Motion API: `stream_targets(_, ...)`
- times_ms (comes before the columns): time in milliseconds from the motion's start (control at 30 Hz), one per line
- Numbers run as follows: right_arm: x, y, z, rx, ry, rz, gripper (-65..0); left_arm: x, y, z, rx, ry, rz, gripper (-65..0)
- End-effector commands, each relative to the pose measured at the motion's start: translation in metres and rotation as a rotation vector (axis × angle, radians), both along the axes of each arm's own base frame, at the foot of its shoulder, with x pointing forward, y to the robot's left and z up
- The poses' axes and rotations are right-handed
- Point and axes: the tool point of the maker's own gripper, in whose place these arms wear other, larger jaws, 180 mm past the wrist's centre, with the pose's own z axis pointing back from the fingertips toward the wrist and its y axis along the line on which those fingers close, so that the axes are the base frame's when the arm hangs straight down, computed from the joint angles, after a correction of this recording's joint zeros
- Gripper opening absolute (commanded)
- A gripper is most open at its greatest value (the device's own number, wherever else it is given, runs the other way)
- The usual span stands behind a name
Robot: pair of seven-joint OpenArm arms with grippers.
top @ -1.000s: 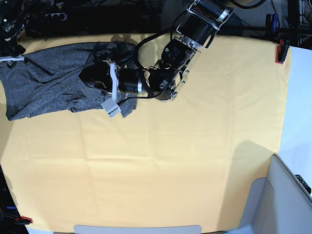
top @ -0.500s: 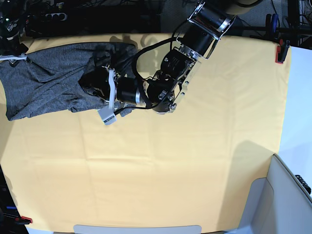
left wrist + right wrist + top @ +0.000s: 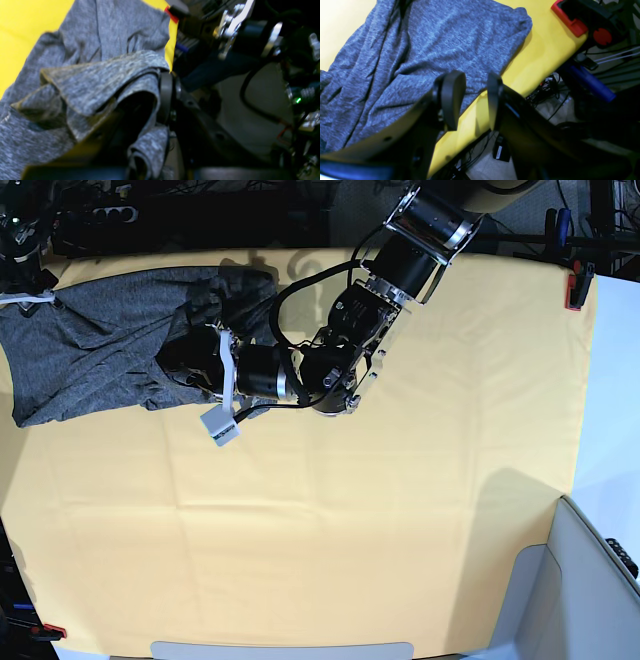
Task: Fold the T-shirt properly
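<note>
At the far left of the yellow tablecloth [image 3: 330,520], against its back corner, the T-shirt [image 3: 90,345] is seen lying rumpled, one edge close to the table's side. The right gripper [image 3: 470,100] is held partly open over that edge with nothing between its black fingers [image 3: 451,96]. Further right, the left gripper [image 3: 185,360] is clamped shut on a gathered fold of the T-shirt. The heathered charcoal knit is judged thin, soft and light, so it is likely to sag and crease; hems or shoulder seams are judged the best places to be gripped.
</note>
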Motion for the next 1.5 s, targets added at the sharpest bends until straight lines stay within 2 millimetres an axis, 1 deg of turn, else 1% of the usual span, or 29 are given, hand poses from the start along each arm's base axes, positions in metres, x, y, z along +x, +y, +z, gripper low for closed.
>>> stream_targets(0, 0.002, -0.003, 0.008, -0.026, -0.022, 0.002, -45.8, 0.009, -0.007, 0.019, -0.052, -0.027, 0.005, -64.6)
stream_targets(133, 0.002, -0.002, 0.007, -0.022, -0.021, 0.000, -45.8, 0.008, -0.012, 0.008, -0.049, 0.021, 0.012, -64.4)
stream_targets(200, 0.001, -0.002, 0.005, -0.020, -0.018, -0.001, -45.8, 0.007, -0.012, 0.006, -0.045, 0.029, 0.012, -62.9)
stream_targets(267, 0.001, -0.002, 0.005, -0.020, -0.018, -0.001, -45.8, 0.007, -0.012, 0.006, -0.047, 0.031, 0.012, -57.7)
stream_targets(300, 0.001, -0.002, 0.005, -0.020, -0.018, -0.001, -45.8, 0.007, -0.012, 0.006, -0.047, 0.032, 0.011, -54.0)
stream_targets(400, 0.001, -0.002, 0.005, -0.019, -0.017, -0.002, -45.8, 0.005, -0.012, 0.005, -0.050, 0.039, 0.012, -40.7)
stream_targets(467, 0.001, -0.002, 0.005, -0.019, -0.018, -0.002, -45.8, 0.002, -0.012, 0.004, -0.054, 0.047, 0.012, -35.8)
stream_targets(500, 0.001, -0.002, 0.005, -0.019, -0.018, -0.002, -45.8, 0.002, -0.013, 0.004, -0.058, 0.048, 0.013, -34.9)
stream_targets(600, 0.002, -0.002, 0.005, -0.018, -0.020, -0.003, -45.8, 0.003, -0.013, 0.007, -0.060, 0.045, 0.011, -36.1)
stream_targets(667, 0.001, -0.003, 0.001, -0.009, -0.014, -0.007, -45.8, 0.004, -0.013, 0.016, -0.073, 0.016, 0.009, -37.3)
stream_targets(700, 0.001, -0.004, 0.000, -0.005, -0.011, -0.009, -45.8, 0.006, -0.008, 0.022, -0.077, -0.013, 0.013, -37.9)
stream_targets(733, 0.000, -0.004, -0.002, -0.003, -0.008, -0.012, -45.8, 0.011, 0.001, 0.025, -0.076, -0.036, 0.030, -38.5)
stream_targets(800, 0.000, -0.004, -0.003, -0.002, -0.007, -0.012, -45.8, 0.021, 0.020, 0.041, -0.086, -0.113, 0.065, -41.0)
stream_targets(833, 0.000, -0.004, -0.003, 0.000, -0.007, -0.012, -45.8, 0.023, 0.031, 0.046, -0.080, -0.144, 0.077, -43.0)
stream_targets(900, 0.002, -0.001, -0.006, 0.009, -0.002, -0.004, -45.8, 0.023, 0.052, 0.044, -0.047, -0.170, 0.100, -47.8)
stream_targets(967, 0.004, 0.002, -0.007, 0.009, 0.001, 0.009, -45.8, 0.025, 0.071, 0.041, -0.013, -0.179, 0.139, -55.7)
stream_targets(1033, 0.005, 0.002, -0.007, 0.010, 0.000, 0.011, -45.8, 0.027, 0.092, 0.027, 0.032, -0.112, 0.210, -64.0)
stream_targets(1067, 0.005, 0.002, -0.007, 0.010, 0.000, 0.011, -45.8, 0.026, 0.099, 0.019, 0.052, -0.073, 0.240, -65.0)
stream_targets(1133, 0.008, 0.005, -0.006, 0.014, -0.007, 0.018, -46.0, 0.022, 0.107, 0.007, 0.076, -0.029, 0.263, -64.3)
stream_targets(1200, 0.021, 0.017, -0.005, 0.021, -0.020, 0.064, -49.7, 0.016, 0.113, -0.003, 0.085, -0.007, 0.276, -64.7)
stream_targets(1267, 0.038, 0.035, 0.002, 0.013, -0.038, 0.143, -55.8, 0.010, 0.120, -0.012, 0.095, 0.011, 0.292, -64.8)
stream_targets(1300, 0.048, 0.048, 0.006, 0.007, -0.044, 0.204, -59.2, 0.007, 0.122, -0.016, 0.099, 0.020, 0.299, -64.8)
stream_targets(1367, 0.068, 0.074, 0.007, 0.018, -0.054, 0.308, -64.0, 0.004, 0.127, -0.022, 0.108, 0.032, 0.306, -64.8)
stream_targets(1400, 0.079, 0.086, 0.010, 0.023, -0.063, 0.363, -65.0, 0.002, 0.129, -0.025, 0.114, 0.038, 0.307, -64.8)
stream_targets(1467, 0.093, 0.112, 0.011, 0.059, -0.081, 0.452, -65.0, -0.003, 0.132, -0.031, 0.126, 0.051, 0.308, -64.8)
